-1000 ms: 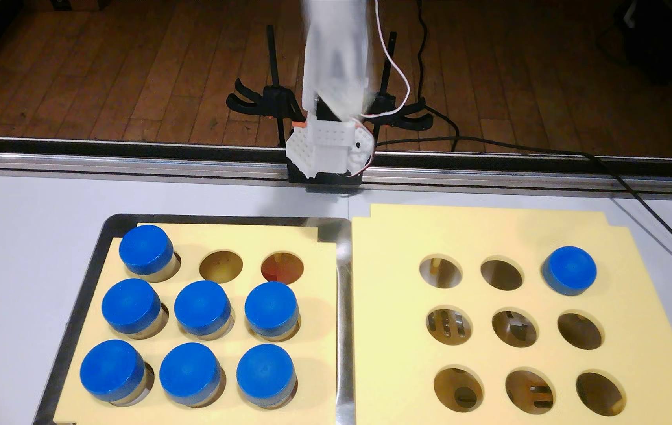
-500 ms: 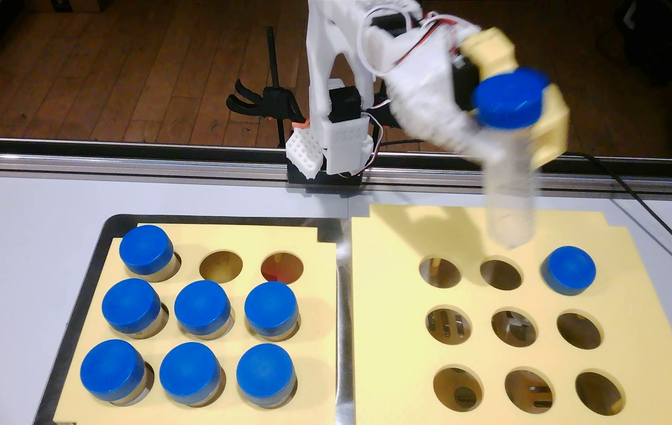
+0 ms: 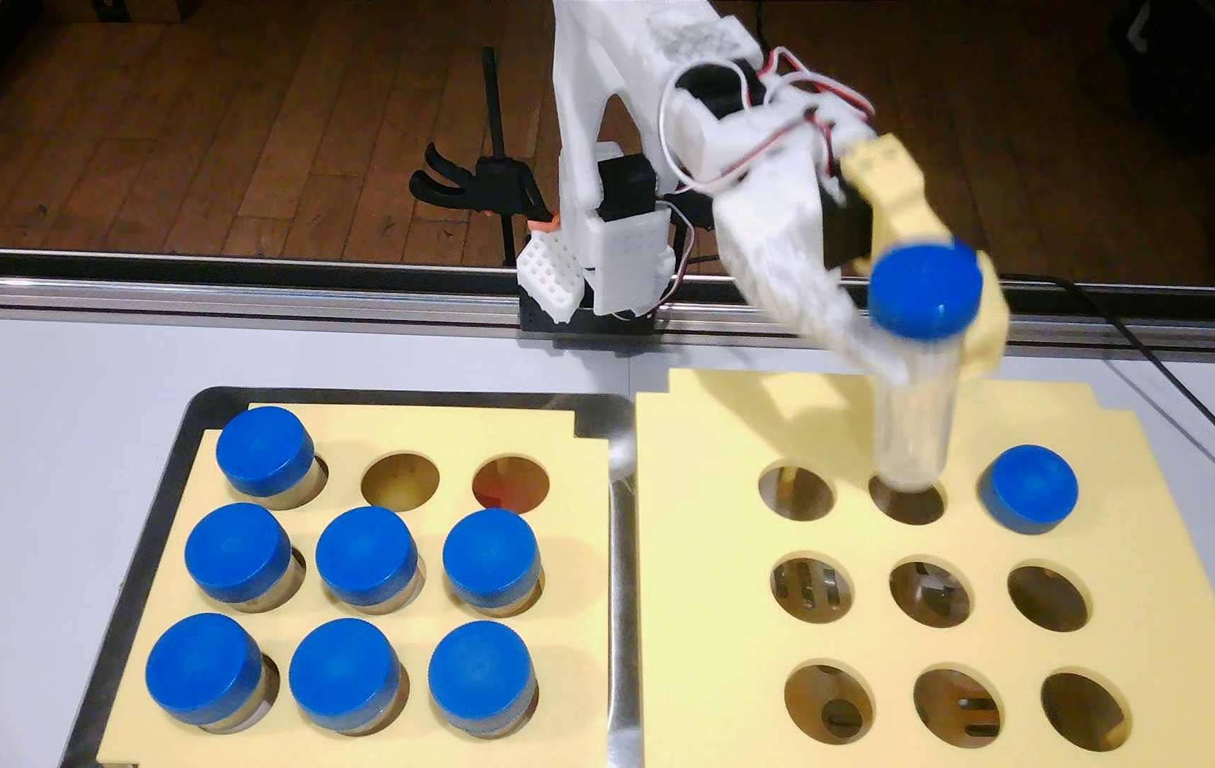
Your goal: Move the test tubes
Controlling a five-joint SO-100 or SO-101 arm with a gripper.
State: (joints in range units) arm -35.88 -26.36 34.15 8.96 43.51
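- The claw (image 3: 919, 347) of the white arm (image 3: 767, 221) was clamped on one tube (image 3: 913, 413), gripping it just under its blue cap (image 3: 926, 290), with a white finger on the left in the fixed view and a pale yellow finger (image 3: 989, 325) on the right.
- That tube stood nearly upright, its lower end at the mouth of the middle hole in the far row of the right foam board (image 3: 700, 591); how far it had gone in could not be told.
- A second tube (image 3: 1028, 489) sat in the far right hole of that same board, only its blue cap showing.
- The other seven holes of the right board were open.
- The left foam board (image 3: 582, 591) lay in a metal tray (image 3: 619, 628) and held seven capped tubes.
- One tube (image 3: 264, 452) stood in the far left hole of the left board, with the two holes beside it in that row open.
- Three tubes filled the middle row, the centre one (image 3: 366, 555) between its neighbours.
- Three more filled the near row, among them the left one (image 3: 204, 668).
- Both boards rested on a pale table (image 3: 35, 443), close side by side.
- A black cable (image 3: 1181, 384) ran across the table's far right corner.
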